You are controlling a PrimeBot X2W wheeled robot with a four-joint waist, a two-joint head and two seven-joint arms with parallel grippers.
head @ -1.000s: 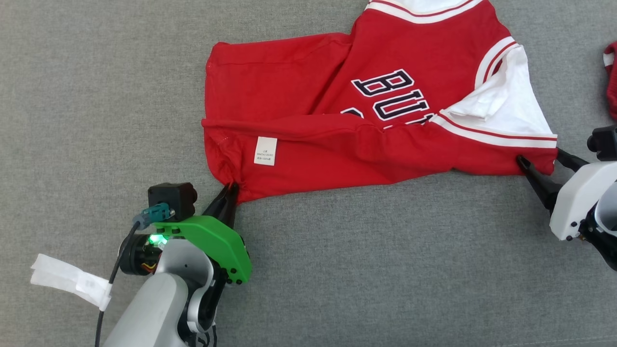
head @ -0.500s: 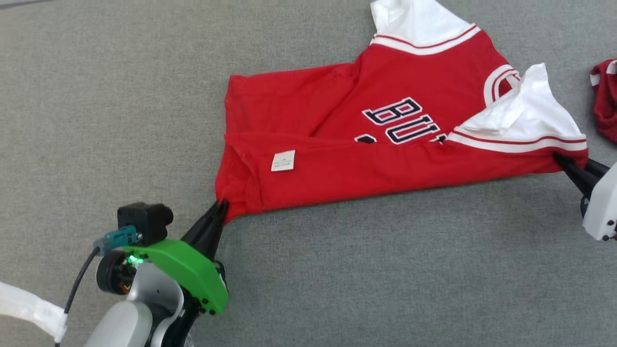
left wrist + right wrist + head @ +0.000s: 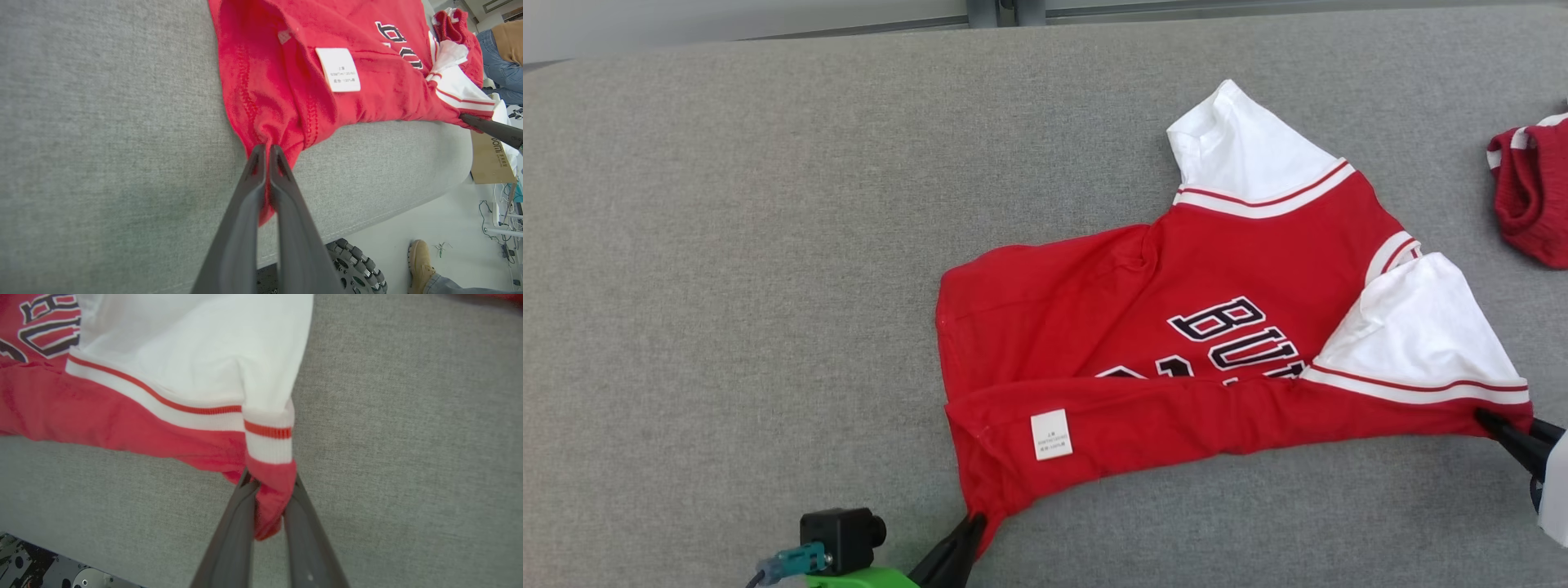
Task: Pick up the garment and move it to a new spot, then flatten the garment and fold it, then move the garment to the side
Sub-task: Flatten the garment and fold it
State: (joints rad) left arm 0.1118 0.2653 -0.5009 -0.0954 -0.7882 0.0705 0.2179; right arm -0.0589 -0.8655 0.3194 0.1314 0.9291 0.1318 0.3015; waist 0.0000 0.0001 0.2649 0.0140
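- I am seeing the garment [image 3: 1176,327] lying part-folded on the grey cushion [image 3: 727,286], label [image 3: 1051,434] up.
- The left gripper [image 3: 265,148] is clenching its hem corner; the left wrist view is showing that pinch up close, plus a person's shoe [image 3: 419,261] on the floor.
- The right gripper [image 3: 269,477] is grasping the striped corner; its wrist view is showing cloth bunched between the fingers.
- The head view is adding another red cloth [image 3: 1531,196], well apart at the right.

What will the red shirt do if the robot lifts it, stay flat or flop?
Probably flop: the red shirt lies creased and folded over. It would likely sag between the left pincer and right pincer, which pinch only two corners. It seems light, thin cloth.
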